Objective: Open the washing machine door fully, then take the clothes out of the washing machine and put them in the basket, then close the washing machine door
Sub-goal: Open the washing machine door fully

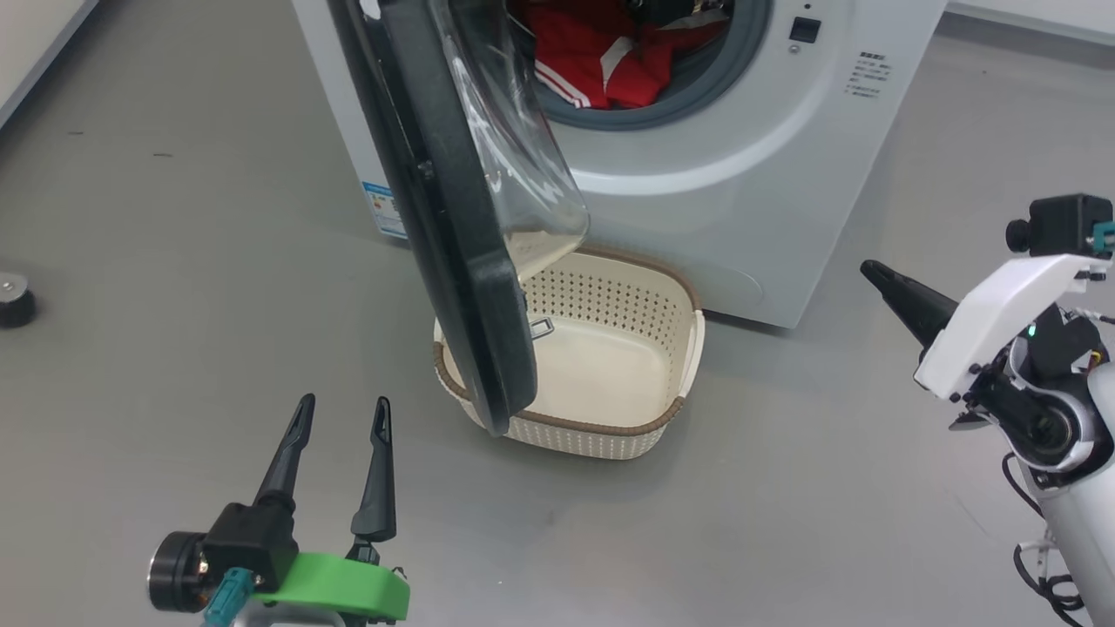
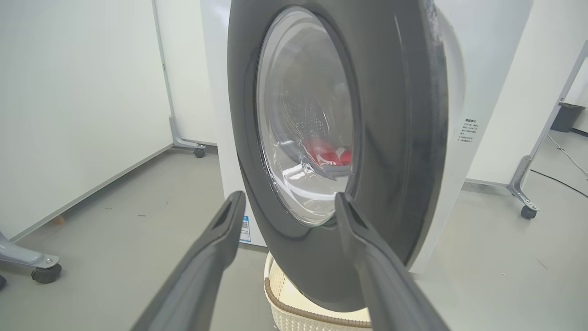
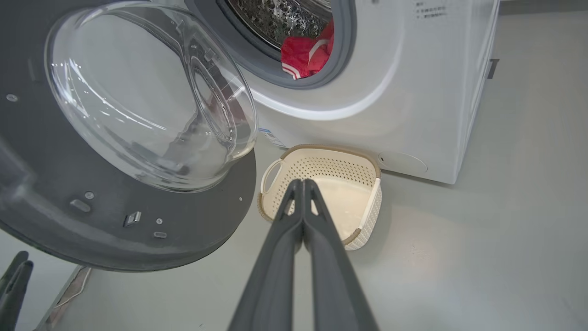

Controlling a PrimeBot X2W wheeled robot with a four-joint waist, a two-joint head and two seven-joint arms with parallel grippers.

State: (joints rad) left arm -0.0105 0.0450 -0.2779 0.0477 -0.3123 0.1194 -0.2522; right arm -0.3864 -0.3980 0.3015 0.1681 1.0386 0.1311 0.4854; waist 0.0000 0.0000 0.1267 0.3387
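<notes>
While the washing machine door (image 1: pixel 444 244) stands swung partway out from the washing machine (image 1: pixel 697 200), its lower edge hangs over the left side of the basket (image 1: pixel 592 440). The basket sits on the grey floor (image 1: pixel 174 261) just in front of the machine, cream bottom showing. Red clothes (image 1: pixel 592 52) w/ white stripes lie at the drum mouth, inside the grey gasket (image 1: pixel 697 96). Left gripper (image 1: pixel 343 401): low left, jaws spread wide, gripping nothing, aimed at the door's outer face but apart from it. Right gripper (image 1: pixel 868 270): far right, jaws pressed together, well apart from basket & machine.
</notes>
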